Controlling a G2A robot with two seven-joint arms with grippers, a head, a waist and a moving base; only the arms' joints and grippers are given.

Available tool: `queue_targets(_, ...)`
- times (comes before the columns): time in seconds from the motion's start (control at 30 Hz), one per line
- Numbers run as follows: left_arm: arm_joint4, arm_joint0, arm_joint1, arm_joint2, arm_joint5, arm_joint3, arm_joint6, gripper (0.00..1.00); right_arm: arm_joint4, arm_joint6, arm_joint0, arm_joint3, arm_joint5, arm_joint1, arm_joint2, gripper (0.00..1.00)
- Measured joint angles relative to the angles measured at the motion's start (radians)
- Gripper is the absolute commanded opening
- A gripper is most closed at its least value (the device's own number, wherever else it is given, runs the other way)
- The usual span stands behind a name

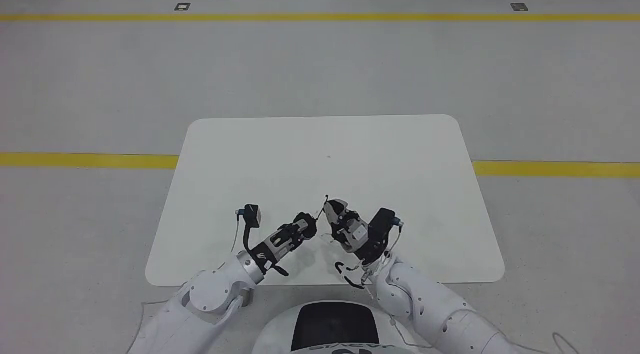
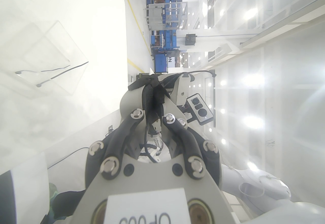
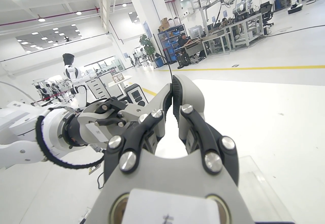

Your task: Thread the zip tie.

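My right gripper (image 3: 172, 81) is shut on a thin black zip tie (image 3: 169, 67), whose free end sticks out past the fingertips. In the top view both grippers hang close together over the front part of the white table (image 1: 400, 154). The right gripper (image 1: 334, 213) holds the zip tie (image 1: 324, 202) pointing up and away. My left gripper (image 1: 306, 224) sits just beside it, tips nearly meeting. In its own view, the left gripper (image 2: 151, 88) has its dark fingers pressed together. Whether anything is pinched there is hidden.
A clear plastic tray (image 2: 58, 39) with a few spare zip ties (image 2: 63, 70) lies on the table beside the arms; its corner (image 3: 256, 174) also lies under the right wrist. The table's far half is bare white surface.
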Motion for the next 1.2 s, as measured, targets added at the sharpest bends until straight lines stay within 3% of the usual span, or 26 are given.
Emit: queue_targets(1.2,0.000,0.000,0.000,0.000,0.000,0.000,0.000,0.00,-0.035,0.025,-0.031,-0.014,0.000,0.004,0.045,0.00)
